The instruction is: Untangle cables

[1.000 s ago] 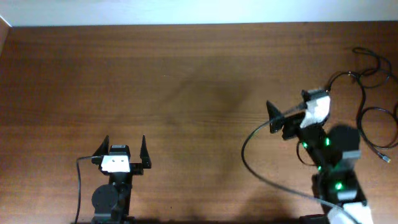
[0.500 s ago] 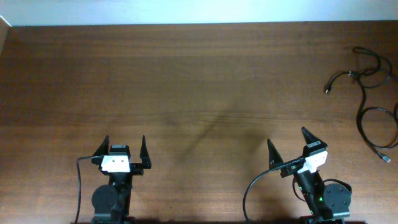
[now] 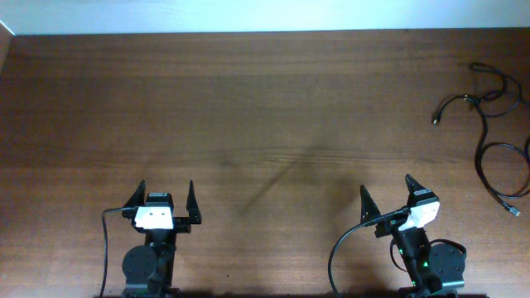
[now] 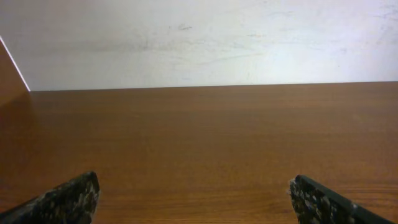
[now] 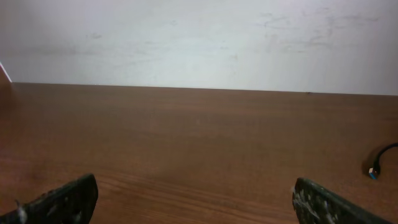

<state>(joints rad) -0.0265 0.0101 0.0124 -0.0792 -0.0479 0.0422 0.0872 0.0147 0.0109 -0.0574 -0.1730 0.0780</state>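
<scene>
Brown wood worktop (image 3: 248, 99), white wall behind. The cables (image 3: 474, 100) lie well ahead and right of the right hand (image 3: 385, 184), long axis running away from it, loops cut off at the frame edge. Right hand and left hand (image 3: 166, 184) both spread wide, empty.

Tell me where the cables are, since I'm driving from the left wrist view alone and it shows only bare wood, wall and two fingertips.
Observer: The cables lie in loose loops along the right edge of the table, seen from overhead.
Operator: Is the right arm near them?
Observer: No. The right gripper sits open at the near edge, well short of them, holding nothing.
Operator: Does the right wrist camera catch any cable?
Observer: Only one plug end, blue-tipped, at that view's right edge.
</scene>
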